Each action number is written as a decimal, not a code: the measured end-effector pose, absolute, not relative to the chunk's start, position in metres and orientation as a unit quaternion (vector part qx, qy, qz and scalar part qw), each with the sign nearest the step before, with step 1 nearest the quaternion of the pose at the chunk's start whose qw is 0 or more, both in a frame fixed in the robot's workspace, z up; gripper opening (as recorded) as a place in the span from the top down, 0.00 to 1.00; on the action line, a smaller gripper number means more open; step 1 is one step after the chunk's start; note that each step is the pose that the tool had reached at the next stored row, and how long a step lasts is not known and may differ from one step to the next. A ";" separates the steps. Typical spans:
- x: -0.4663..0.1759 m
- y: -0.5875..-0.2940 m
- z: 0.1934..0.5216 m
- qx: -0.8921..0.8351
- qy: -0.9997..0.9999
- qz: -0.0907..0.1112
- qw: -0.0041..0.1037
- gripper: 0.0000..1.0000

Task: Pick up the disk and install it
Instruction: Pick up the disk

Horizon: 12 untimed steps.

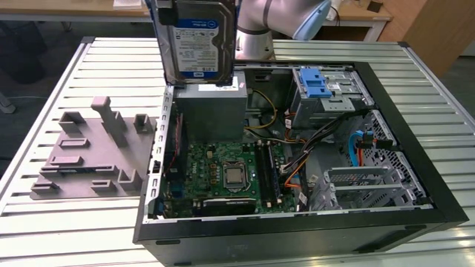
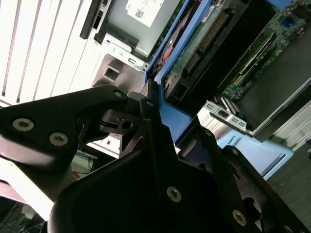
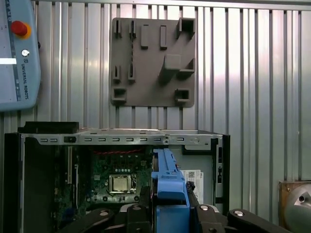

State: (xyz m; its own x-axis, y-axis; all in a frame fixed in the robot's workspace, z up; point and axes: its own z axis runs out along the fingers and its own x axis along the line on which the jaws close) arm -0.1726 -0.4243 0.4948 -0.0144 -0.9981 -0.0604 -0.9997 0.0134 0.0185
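Observation:
The disk (image 1: 197, 41) hangs upright above the back left corner of the open computer case (image 1: 415, 167) in the exterior view. It is silver-grey with a blue-and-white label and blue rails. It is lifted off the table and touches nothing below. In both wrist views my gripper (image 3: 169, 200) is shut on the disk's blue rail (image 3: 167, 177), with black fingers (image 2: 148, 116) on either side of it. The disk's green circuit-board side (image 2: 194, 53) faces the second wrist view. The silver drive cage with a blue latch (image 1: 323, 83) sits at the case's back right.
A grey power-supply box (image 1: 211, 108) lies right under the disk, with the motherboard (image 1: 226, 175) in front of it. Orange and blue cables (image 1: 349, 147) run through the case's right half. A grey fixture plate (image 1: 93, 150) lies on the slatted table (image 1: 82, 228) at the exterior view's left.

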 end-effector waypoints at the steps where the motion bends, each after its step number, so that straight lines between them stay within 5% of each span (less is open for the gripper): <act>1: -0.169 -0.424 0.495 -0.702 0.712 0.028 0.015 0.64; 12: -0.149 -0.425 0.495 -0.702 0.712 0.028 0.015 0.64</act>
State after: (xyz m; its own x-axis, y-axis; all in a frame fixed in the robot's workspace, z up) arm -0.1494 -0.4248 0.4947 -0.0150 -0.9981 -0.0604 -0.9997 0.0139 0.0185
